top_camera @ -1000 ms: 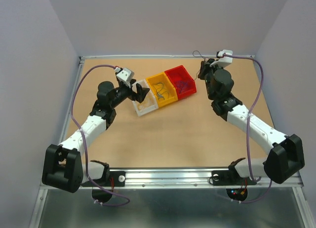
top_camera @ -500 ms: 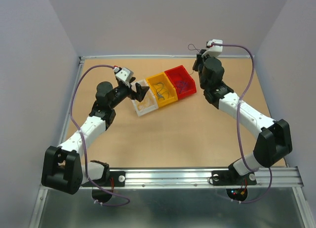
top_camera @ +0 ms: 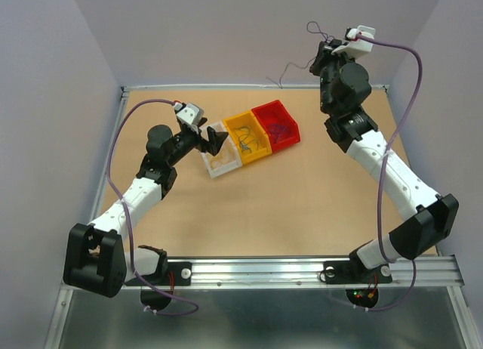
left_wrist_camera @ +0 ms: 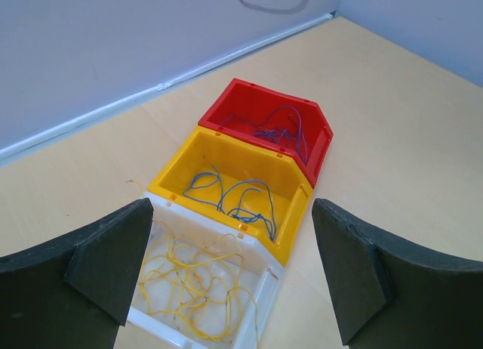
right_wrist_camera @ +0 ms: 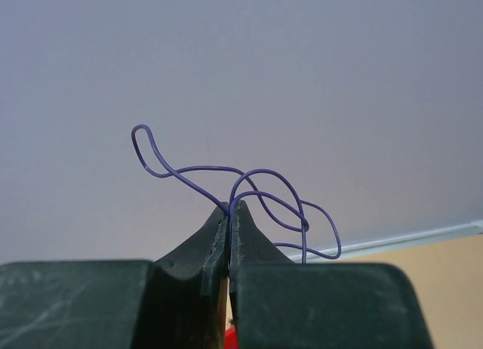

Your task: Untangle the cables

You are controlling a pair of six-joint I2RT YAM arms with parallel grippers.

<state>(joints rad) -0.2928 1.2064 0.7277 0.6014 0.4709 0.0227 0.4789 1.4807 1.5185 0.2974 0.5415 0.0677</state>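
Purple cable [right_wrist_camera: 258,171], one, pinched in right tool [right_wrist_camera: 229,207]; three bins [left_wrist_camera: 294,220].

Open passage across the near half of the table [top_camera: 287,213]. Barred toward the far edge by white bin [left_wrist_camera: 266,285], yellow bin [left_wrist_camera: 296,213], red bin [left_wrist_camera: 323,141] touching in a row, left gripper [top_camera: 214,141] spread beside. High above far right corner: right gripper [right_wrist_camera: 229,205] pinching purple cable [right_wrist_camera: 260,171].

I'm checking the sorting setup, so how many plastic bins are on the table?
3, side by side in a diagonal row: white bin at the left end, yellow bin in the middle, red bin at the right end, farthest back. None appears hidden.
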